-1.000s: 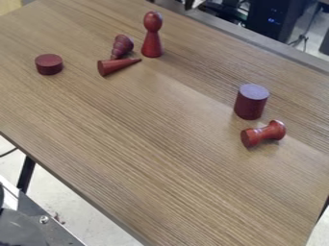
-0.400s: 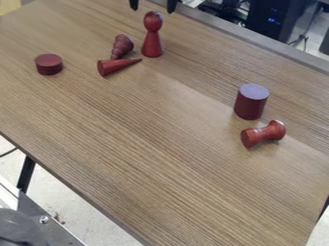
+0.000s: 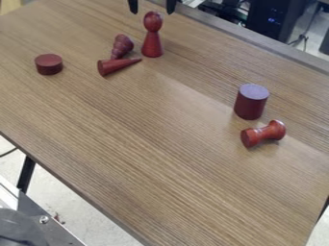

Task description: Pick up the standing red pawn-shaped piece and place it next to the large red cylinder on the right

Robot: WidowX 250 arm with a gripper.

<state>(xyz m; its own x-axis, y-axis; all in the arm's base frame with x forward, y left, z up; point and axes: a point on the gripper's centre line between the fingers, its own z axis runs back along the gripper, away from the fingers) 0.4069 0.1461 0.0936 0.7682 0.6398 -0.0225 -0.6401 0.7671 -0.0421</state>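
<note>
Open claw (image 3: 152, 6), upright red peg figure (image 3: 152, 38), table (image 3: 154, 144)

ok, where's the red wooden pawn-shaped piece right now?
Camera view, upper part, slightly left of centre: the red wooden pawn-shaped piece stands upright just below the open black tool, with the smooth red wooden cone lying to its lower left.

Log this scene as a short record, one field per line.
hand: open, at the top edge, fingers spread apart
nearest piece: doll-shaped peg, upright
left of peg: ridged cone and smooth cone, both lying down
far left: low disc
right side: upright cylinder, spool-shaped piece on its side
piece colour: reddish
surface: wood-grain table
</note>
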